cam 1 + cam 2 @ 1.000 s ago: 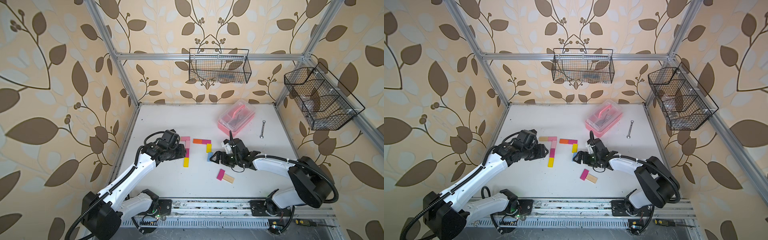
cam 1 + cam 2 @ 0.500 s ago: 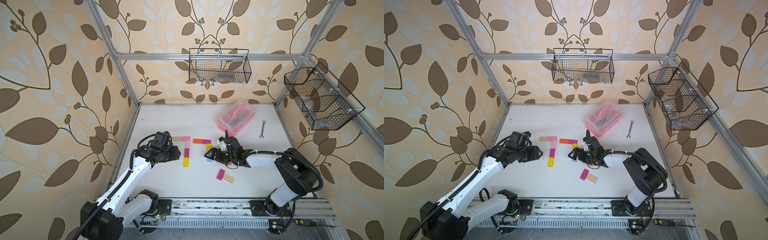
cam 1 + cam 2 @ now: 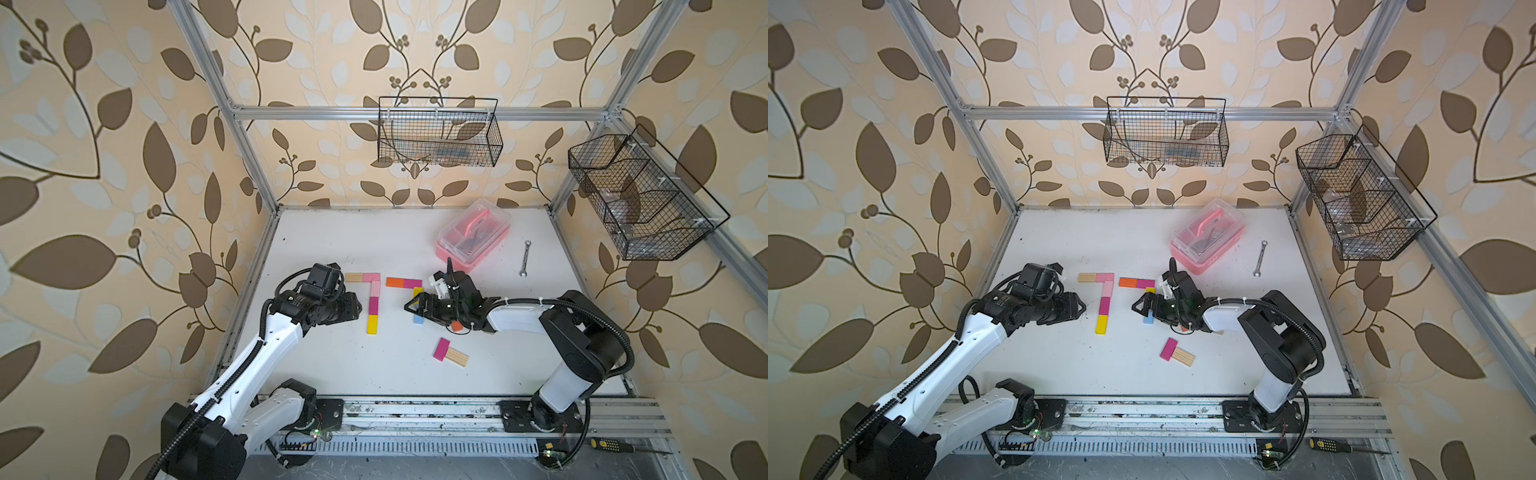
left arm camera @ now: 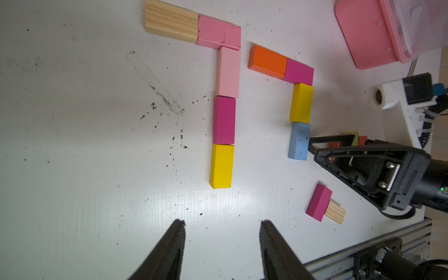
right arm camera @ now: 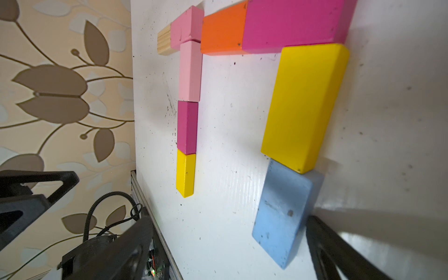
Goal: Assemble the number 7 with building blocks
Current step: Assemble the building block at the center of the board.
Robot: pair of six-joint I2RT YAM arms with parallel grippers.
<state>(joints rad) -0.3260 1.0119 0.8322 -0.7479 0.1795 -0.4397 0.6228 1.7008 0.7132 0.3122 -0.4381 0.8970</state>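
Blue block (image 5: 282,213) being flanked, unclamped, by wide-spread jaws of right gripper (image 5: 228,232), against one finger, lying below yellow block (image 5: 305,106) in unfinished 7 (image 4: 299,72). Left gripper (image 4: 222,223) being kept part-open, empty, near finished 7 (image 4: 224,120).

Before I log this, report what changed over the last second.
Left gripper backed away from the finished 7, uncovering its wood block. Right gripper, open, edged toward the blue block. Nothing grasped or released; no block visibly moved.
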